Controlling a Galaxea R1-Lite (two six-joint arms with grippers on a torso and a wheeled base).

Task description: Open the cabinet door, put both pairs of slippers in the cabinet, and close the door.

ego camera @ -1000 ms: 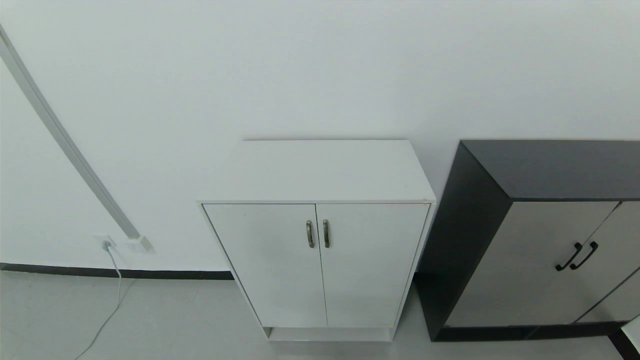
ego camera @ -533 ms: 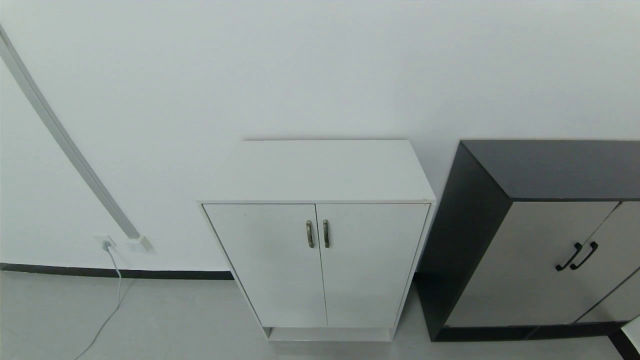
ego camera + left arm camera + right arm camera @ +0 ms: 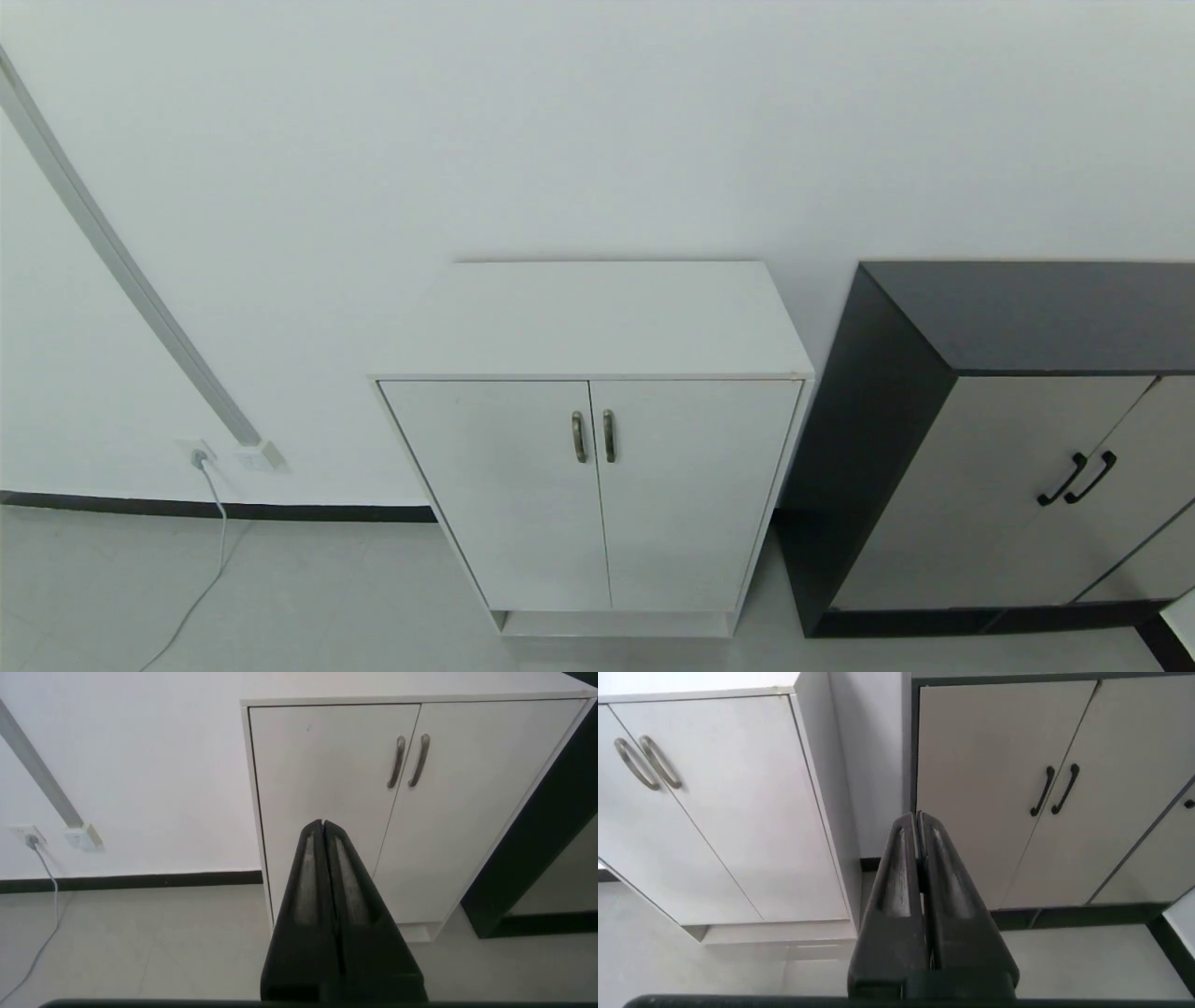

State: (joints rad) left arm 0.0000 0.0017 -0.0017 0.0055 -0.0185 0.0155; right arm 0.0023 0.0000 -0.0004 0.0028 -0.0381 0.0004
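White cabinet stands on the floor against the wall, and we find both its doors shut flush. Just beside it, on the robot's right, we note a dark cabinet, likewise closed. We see the left gripper facing the white cabinet's left door, well apart from it, fingers pressed together on nothing. The right gripper faces the gap between the two cabinets, fingers likewise clenched on nothing. Two metal handles sit upright side by side at the door seam. A wall socket with a cable plugged in lies to the left
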